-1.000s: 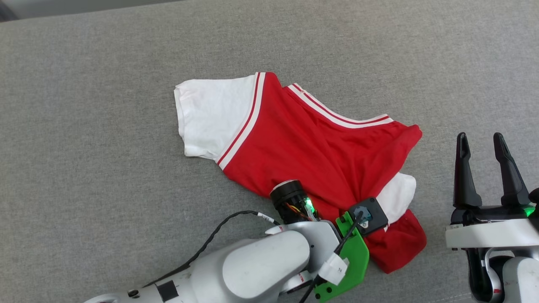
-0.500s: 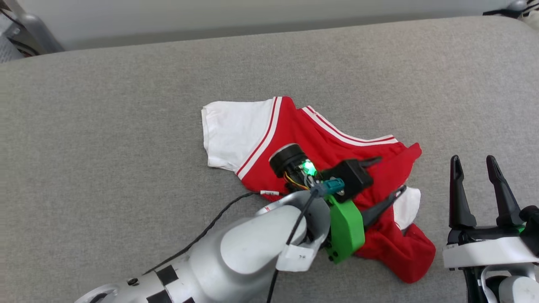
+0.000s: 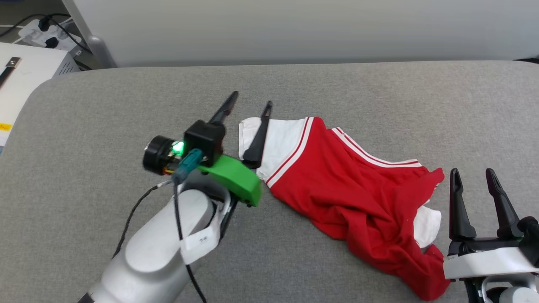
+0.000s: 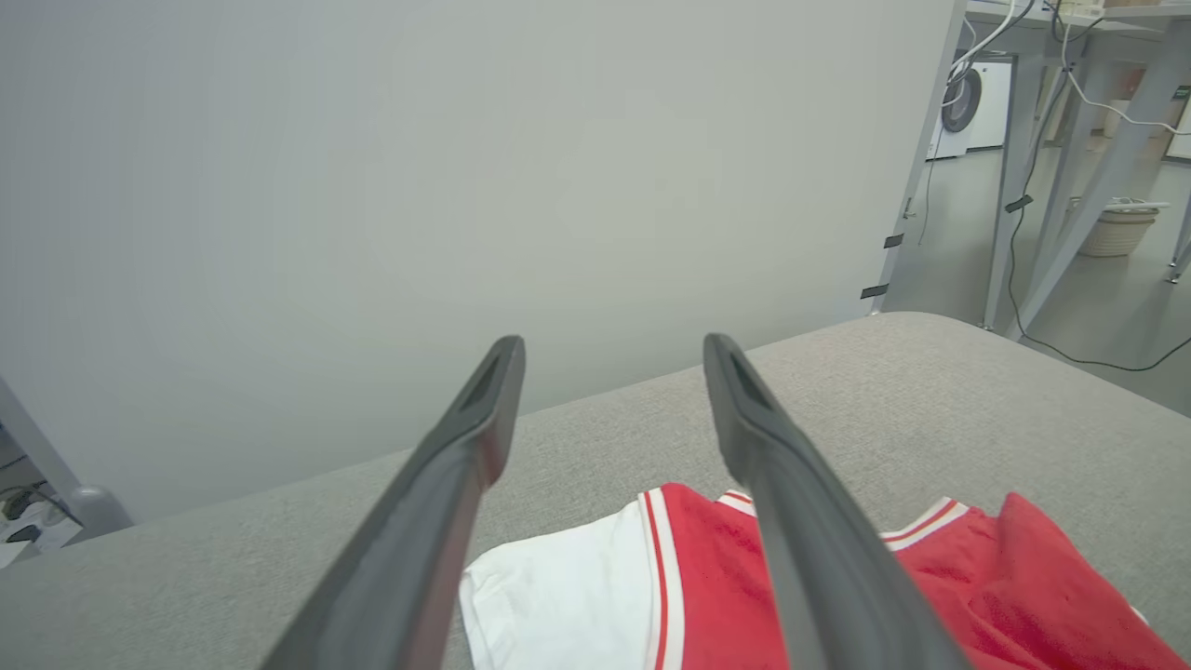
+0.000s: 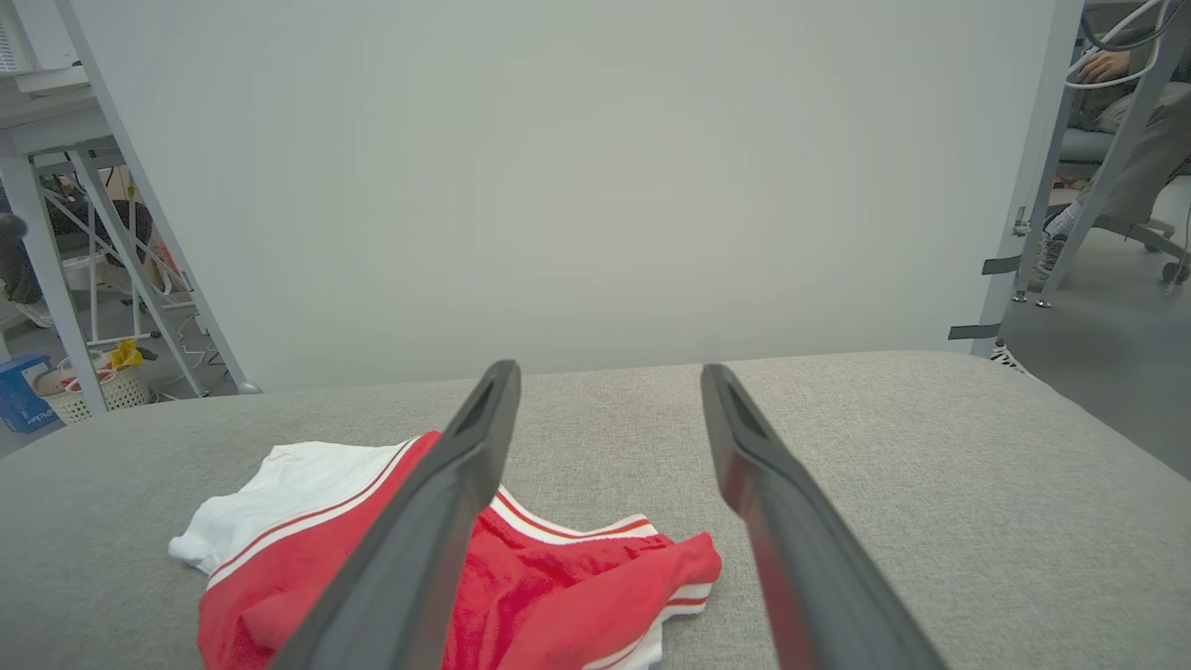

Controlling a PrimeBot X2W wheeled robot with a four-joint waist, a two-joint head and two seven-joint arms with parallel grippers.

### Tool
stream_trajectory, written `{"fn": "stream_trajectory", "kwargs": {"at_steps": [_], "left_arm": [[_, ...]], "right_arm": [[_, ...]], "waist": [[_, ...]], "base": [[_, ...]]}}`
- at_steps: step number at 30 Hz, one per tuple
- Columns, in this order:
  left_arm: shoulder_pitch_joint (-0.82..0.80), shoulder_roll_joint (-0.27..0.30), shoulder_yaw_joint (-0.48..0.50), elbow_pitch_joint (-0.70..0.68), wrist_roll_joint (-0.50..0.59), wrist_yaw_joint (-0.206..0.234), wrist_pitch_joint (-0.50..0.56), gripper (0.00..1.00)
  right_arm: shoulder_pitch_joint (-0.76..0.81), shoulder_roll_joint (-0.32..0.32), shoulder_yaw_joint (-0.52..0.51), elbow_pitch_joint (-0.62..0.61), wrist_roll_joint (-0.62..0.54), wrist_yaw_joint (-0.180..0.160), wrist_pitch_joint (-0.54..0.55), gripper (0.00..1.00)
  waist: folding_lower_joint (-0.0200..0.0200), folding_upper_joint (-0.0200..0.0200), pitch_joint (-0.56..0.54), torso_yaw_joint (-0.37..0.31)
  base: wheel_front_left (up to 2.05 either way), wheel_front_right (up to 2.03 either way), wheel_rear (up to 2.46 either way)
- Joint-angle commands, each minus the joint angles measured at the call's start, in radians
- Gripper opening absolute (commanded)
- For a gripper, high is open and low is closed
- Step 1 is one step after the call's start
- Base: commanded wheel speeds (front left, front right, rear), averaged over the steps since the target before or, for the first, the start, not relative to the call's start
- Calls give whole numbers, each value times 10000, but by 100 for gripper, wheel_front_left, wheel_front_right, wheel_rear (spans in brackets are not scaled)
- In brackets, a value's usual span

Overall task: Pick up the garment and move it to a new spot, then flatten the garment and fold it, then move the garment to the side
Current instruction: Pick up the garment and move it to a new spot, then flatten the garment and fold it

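The garment (image 3: 349, 189), red with white sleeves and striped trim, lies crumpled on the grey padded surface (image 3: 105, 105), stretching from the middle toward the lower right. Its lettering is hidden. My left gripper (image 3: 250, 106) is raised off the cloth at the garment's left end, open and empty, one finger crossing in front of the white sleeve (image 3: 278, 139). In the left wrist view the garment (image 4: 707, 577) lies below the open left gripper (image 4: 612, 358). My right gripper (image 3: 471, 174) stands open just right of the garment's lower end. In the right wrist view the garment (image 5: 558, 596) lies left of the open right gripper (image 5: 607, 377).
A pale wall panel (image 3: 294, 29) runs behind the surface's far edge. A white box (image 3: 25, 80) and a power strip with cables (image 3: 42, 31) sit beyond the left corner. Table legs and baskets (image 5: 93, 391) stand to the sides, and a seated person's leg (image 5: 1117, 177) shows far right.
My left gripper opened, let go of the red cloth and rose up to the garment's left end. The camera tilted up, shifting the whole picture. The right gripper stayed open.
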Motion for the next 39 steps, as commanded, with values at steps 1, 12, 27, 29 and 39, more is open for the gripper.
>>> {"fn": "stream_trajectory", "kwargs": {"at_steps": [1, 12, 27, 29, 39], "left_arm": [[598, 157, 485, -272, 323, 232, -52, 100], [4159, 76, 4036, -1429, 2002, 331, -55, 100], [6322, -1448, 6248, -1500, 3618, -1175, -56, 100], [6447, -1612, 6438, -1432, 3777, -1314, -56, 100], [6740, -2107, 7121, -1250, 4420, -1909, -56, 100]], "right_arm": [[122, -11, -10, 26, -75, -7, -59, 100], [345, -10, -9, 154, -168, -7, -59, 100], [940, -10, 454, 447, -310, -7, -59, 100], [1009, -10, 485, 487, -306, -7, -59, 100], [1261, -10, 496, 700, -334, -7, -59, 100]], "waist": [[0, 0, -170, 193], [0, 0, -534, 483], [0, 0, -1111, 673], [0, 0, -1152, 690], [0, 0, -1280, 747]], "base": [[0, 0, 0], [0, 0, 0], [0, 0, 0], [0, 0, 0], [0, 0, 0]]}}
